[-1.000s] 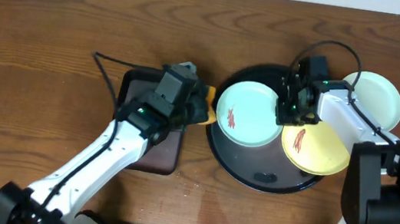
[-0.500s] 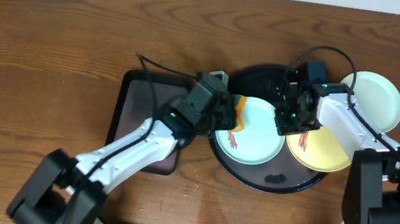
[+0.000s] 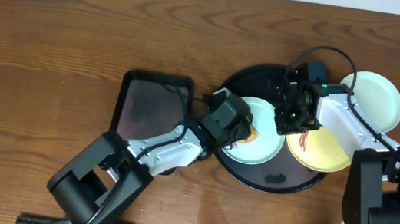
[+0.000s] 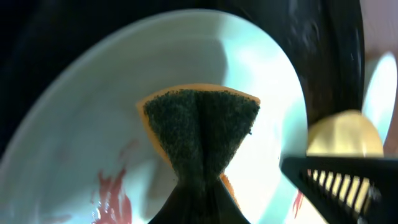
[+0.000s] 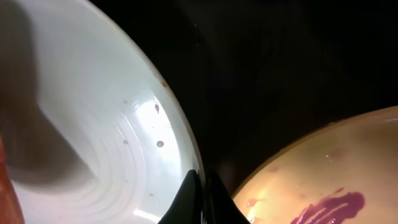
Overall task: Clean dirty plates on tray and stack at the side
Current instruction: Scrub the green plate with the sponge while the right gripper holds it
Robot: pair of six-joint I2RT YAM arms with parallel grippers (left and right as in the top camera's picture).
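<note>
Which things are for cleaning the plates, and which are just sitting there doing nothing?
For the job: blue plate, yellow plate, pale plate at the side, round black tray, sponge in the left gripper, right gripper pinching the blue plate's rim.

Just lying about: rectangular tray, wooden table.

Wood counter (image 3: 56, 31): round black tray (image 3: 255, 77) right of centre, rectangular tray (image 3: 147, 105) just left of it, pale plate (image 3: 376, 96) far right.
</note>
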